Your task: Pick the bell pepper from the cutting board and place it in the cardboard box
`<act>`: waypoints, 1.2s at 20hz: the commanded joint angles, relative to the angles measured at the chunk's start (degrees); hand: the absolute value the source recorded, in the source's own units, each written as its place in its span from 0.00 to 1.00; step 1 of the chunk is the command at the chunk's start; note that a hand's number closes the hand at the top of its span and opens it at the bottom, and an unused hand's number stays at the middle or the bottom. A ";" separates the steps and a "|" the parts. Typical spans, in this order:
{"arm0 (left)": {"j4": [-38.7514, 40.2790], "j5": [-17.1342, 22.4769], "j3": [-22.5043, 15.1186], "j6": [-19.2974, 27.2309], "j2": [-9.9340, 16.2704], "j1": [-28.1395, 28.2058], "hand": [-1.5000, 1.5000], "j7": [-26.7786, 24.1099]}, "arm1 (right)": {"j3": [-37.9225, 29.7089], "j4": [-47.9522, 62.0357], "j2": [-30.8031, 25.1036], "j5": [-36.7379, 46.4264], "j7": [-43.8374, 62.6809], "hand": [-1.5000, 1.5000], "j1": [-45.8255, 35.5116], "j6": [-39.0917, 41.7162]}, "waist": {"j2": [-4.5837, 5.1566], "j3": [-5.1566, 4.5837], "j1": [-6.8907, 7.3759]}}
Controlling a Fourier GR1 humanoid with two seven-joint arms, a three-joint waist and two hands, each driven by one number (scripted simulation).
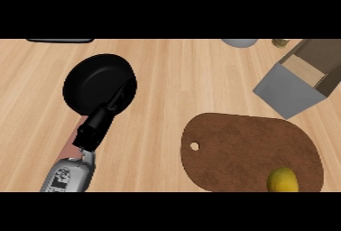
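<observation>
Left hand (100,118) looks relaxed, holding nothing; I see the pepper (282,180) on the board (246,149).

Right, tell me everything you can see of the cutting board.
The cutting board is a dark brown, wood-looking slab with rounded corners and a small hole near its left edge. It lies flat on the light wooden counter at the lower right, cut off by the view's bottom edge. A yellow bell pepper sits on its lower right part.

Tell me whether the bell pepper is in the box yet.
Not yet: the yellow bell pepper lies on the brown cutting board, apart from the cardboard box.
</observation>
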 commanded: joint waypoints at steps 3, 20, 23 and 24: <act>-0.32 0.41 -0.17 -1.15 -0.06 -0.50 0.50 0.88 | 6.12 4.97 3.02 0.78 2.14 1.00 -12.72 7.69 | 0.03 -0.03 0.65; 0.59 -0.89 1.56 -0.26 -0.33 -0.93 0.50 -0.18 | 17.83 28.07 24.46 25.34 -1.36 1.00 -31.29 -13.34 | 0.10 0.02 -0.20; -1.71 0.43 1.53 -1.35 -0.57 -2.64 0.50 3.75 | 17.70 34.26 25.47 25.09 2.77 1.00 -34.28 -7.26 | 0.14 0.03 0.12; -2.40 0.30 1.16 -2.21 0.55 0.94 0.50 0.62 | 18.60 34.50 26.86 24.93 4.74 0.00 -33.48 -5.02 | 0.09 0.00 0.41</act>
